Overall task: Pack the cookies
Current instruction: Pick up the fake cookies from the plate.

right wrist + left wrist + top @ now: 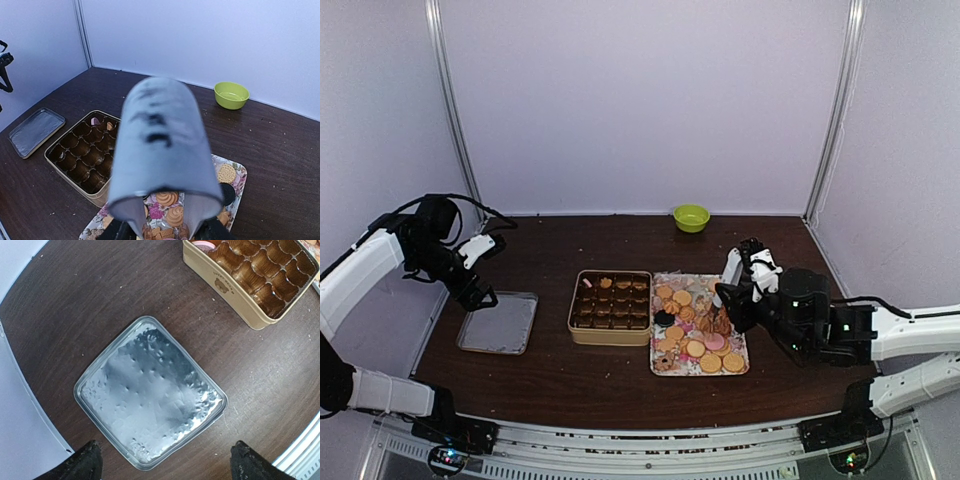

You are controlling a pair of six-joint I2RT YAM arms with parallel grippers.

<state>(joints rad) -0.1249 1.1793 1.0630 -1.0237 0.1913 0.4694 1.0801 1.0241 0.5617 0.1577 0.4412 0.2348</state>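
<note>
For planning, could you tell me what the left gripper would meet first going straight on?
Probably the silver tray on the table; it lies straight ahead of the open left gripper, though depth is unclear.

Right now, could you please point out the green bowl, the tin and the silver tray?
green bowl [691, 217]: top external view, its inside.
tin [227, 290]: left wrist view, its side wall.
silver tray [150, 390]: left wrist view, its flat middle.

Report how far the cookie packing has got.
Done: a few cookies sit in far brown paper cups of the cream rectangular tin. In hand: the right gripper is low over the floral tray. To do: most round biscuits lie there; the open left gripper hovers above the silver lid.
</note>
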